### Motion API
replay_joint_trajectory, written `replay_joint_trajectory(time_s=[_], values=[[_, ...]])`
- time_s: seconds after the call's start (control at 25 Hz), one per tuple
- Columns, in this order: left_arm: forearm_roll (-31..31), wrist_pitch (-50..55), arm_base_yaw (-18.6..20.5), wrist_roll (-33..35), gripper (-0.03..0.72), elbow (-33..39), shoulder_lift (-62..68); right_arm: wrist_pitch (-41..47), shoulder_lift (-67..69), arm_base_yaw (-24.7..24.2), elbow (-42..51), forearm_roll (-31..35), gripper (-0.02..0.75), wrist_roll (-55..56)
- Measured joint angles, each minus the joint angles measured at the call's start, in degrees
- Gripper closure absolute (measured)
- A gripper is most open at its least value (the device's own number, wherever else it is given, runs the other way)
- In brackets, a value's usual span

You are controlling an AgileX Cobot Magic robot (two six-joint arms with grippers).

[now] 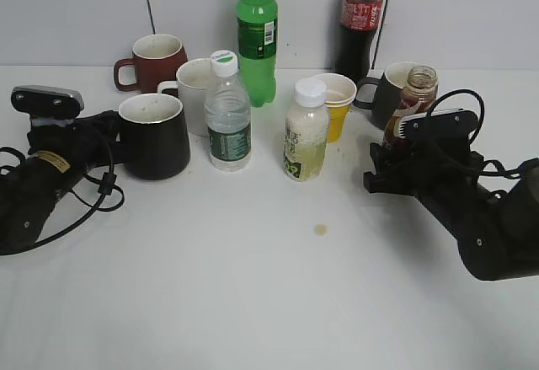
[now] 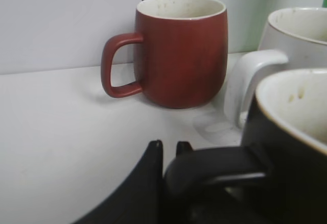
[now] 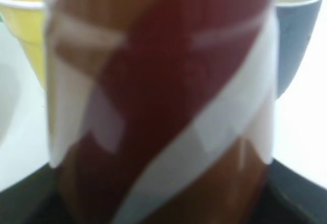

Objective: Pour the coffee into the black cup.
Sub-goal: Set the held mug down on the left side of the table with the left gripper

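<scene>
The black cup [image 1: 160, 138] stands at the left of the table, whitish inside, with its handle toward my left arm. My left gripper [image 1: 111, 144] is shut on its loop handle [image 2: 217, 167], one finger on each side [image 2: 169, 146]. The coffee bottle [image 1: 417, 92] is upright at the right, uncapped, with a clear neck. My right gripper [image 1: 402, 152] is shut around its lower body. The brown label with a white and red swirl [image 3: 163, 96] fills the right wrist view and hides the jaws.
A maroon mug [image 1: 156, 60], white mug [image 1: 196, 92], water bottle [image 1: 227, 113], green bottle [image 1: 257, 33], pale drink bottle [image 1: 305, 134], yellow paper cup [image 1: 338, 107], cola bottle [image 1: 362, 16] and dark grey mug [image 1: 386, 92] stand between and behind. A small brown spot [image 1: 320, 229] marks the table.
</scene>
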Motion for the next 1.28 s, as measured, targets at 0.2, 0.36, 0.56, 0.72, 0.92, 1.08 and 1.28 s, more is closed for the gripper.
replay_joint_trajectory(time_s=[0.2, 0.36, 0.56, 0.72, 0.92, 1.08, 1.28], values=[[0.1, -0.3, 0.0, -0.1, 0.599, 2.0, -0.1, -0.8, 2.2, 0.0, -0.2, 0.0, 0.234, 0.6], [0.0, -0.5, 0.0, -0.2, 0.525, 3.7, -1.3, -2.0, 2.8, 0.0, -0.3, -0.1, 0.216, 2.1], [0.0, -0.2, 0.0, -0.3, 0.377, 6.1, -3.6, -1.9, 3.0, 0.0, -0.3, 0.2, 0.088, 2.1], [0.0, -0.3, 0.0, -0.3, 0.348, 9.5, -6.2, -1.0, 1.2, 0.0, 1.7, 0.5, 0.084, 2.1], [0.0, -0.7, -0.2, -0.3, 0.342, 14.4, -10.3, 5.8, -4.6, 0.0, 5.7, 0.5, 0.084, 2.1], [-0.1, -0.7, -0.7, -1.8, 0.342, 19.4, -14.9, 14.9, -10.5, 0.0, 9.0, 0.6, 0.088, 2.1], [-2.4, 14.3, -0.7, -6.2, 0.342, 21.6, -24.0, 30.4, -19.4, 0.0, 9.8, 0.6, 0.111, 2.1]])
